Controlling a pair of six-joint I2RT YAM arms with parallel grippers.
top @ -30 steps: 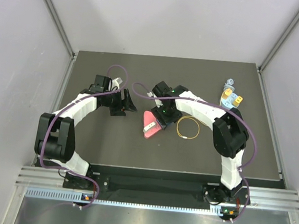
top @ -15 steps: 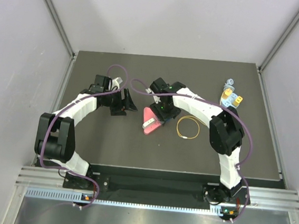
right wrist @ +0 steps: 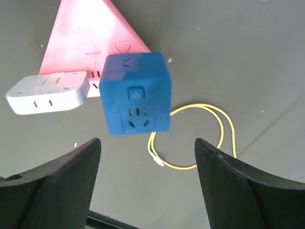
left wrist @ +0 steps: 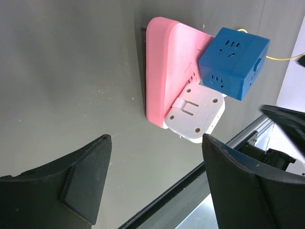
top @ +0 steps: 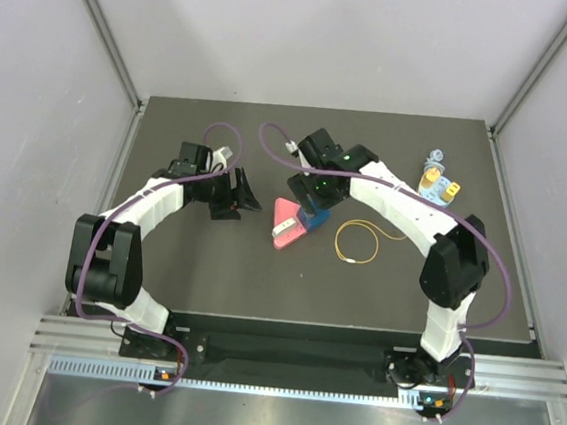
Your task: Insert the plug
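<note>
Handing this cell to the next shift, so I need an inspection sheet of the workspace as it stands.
Surface: dark matte tabletop.
Job's things: blue cube adapter sits against the pink power strip.
Clutter: yellow cable coiled loose to the right of the strip, its small end connector lying free; white adapter on the strip; small blue-and-yellow pieces at far right.
Grippers: left gripper open, empty; right gripper open above the cube, not touching it.
Cables: purple arm cables loop along both arms.
Surroundings: pale walls; metal rail at near edge.
</note>
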